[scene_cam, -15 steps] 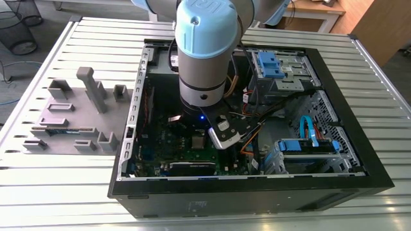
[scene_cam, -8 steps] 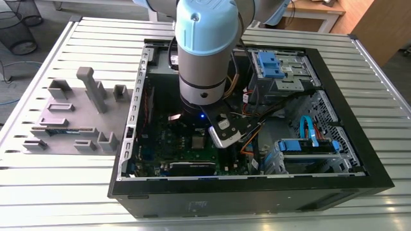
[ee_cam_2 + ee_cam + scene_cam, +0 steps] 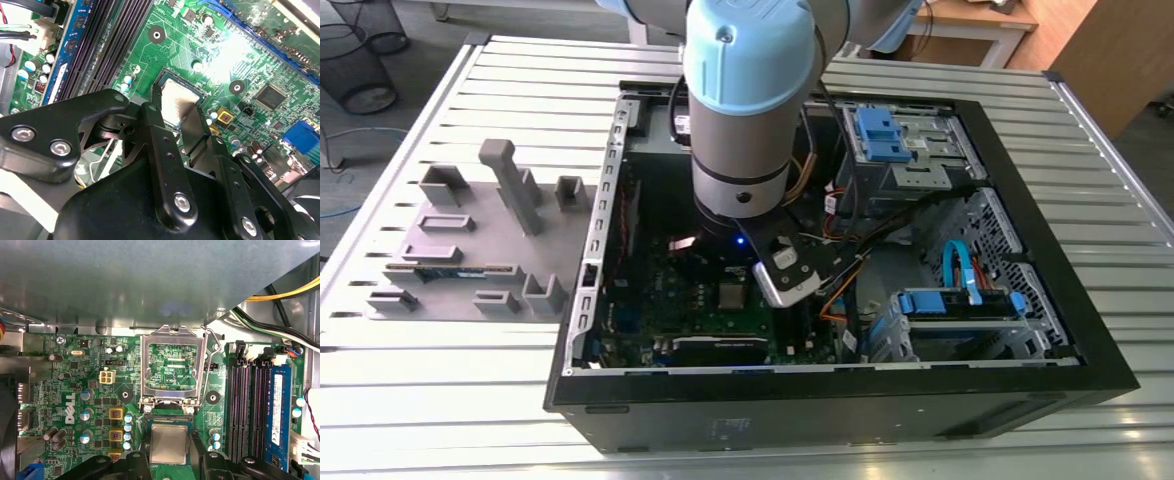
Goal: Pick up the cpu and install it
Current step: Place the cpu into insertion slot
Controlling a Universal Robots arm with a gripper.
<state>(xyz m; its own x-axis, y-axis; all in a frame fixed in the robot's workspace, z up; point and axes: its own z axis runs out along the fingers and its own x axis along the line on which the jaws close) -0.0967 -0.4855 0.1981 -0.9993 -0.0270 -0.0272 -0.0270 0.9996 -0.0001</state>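
Observation:
The cpu is a small silver square lying level over the motherboard's socket, just below the raised load plate. My gripper reaches down inside the open computer case, its black fingers pressed against two opposite edges of the cpu. In the second wrist view the chip sits inside the socket's dark frame, between the fingertips. Whether it is fully seated I cannot tell. The arm stands upright over the motherboard in the exterior view.
Black memory slots and a blue memory stick run beside the socket. The socket lever stands open. Cables and blue drive cages crowd the case on the exterior view's right. A grey parts holder lies outside on the left.

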